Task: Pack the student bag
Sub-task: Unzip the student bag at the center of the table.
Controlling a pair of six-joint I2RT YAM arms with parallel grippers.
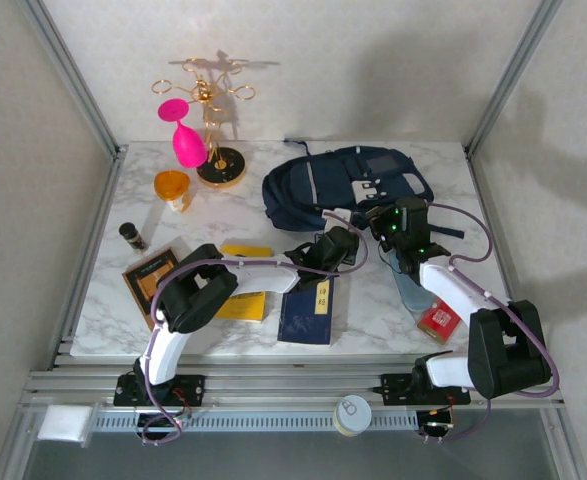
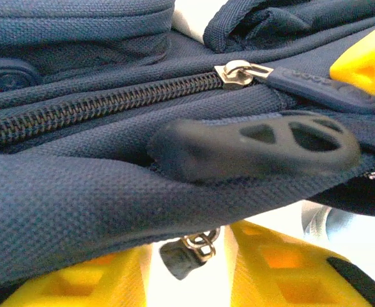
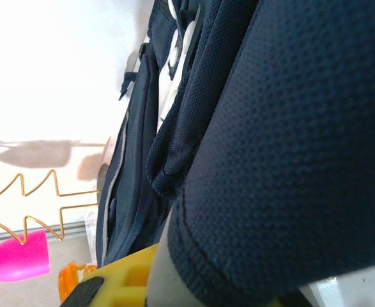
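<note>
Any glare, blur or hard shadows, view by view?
Top external: sharp, evenly lit, the gold stand casting shadows on the back wall. Left wrist: zipper crisp, near yellow fingers blurred. Right wrist: background blown out white, bag weave sharp.

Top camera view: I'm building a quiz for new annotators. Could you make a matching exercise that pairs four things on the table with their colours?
Things:
1. backpack
2. goblet
3. jar
4. small packet at the near right

Colours:
A. orange
B. red
C. navy
D. pink

Pairs: 1-C, 2-D, 3-A, 4-B
</note>
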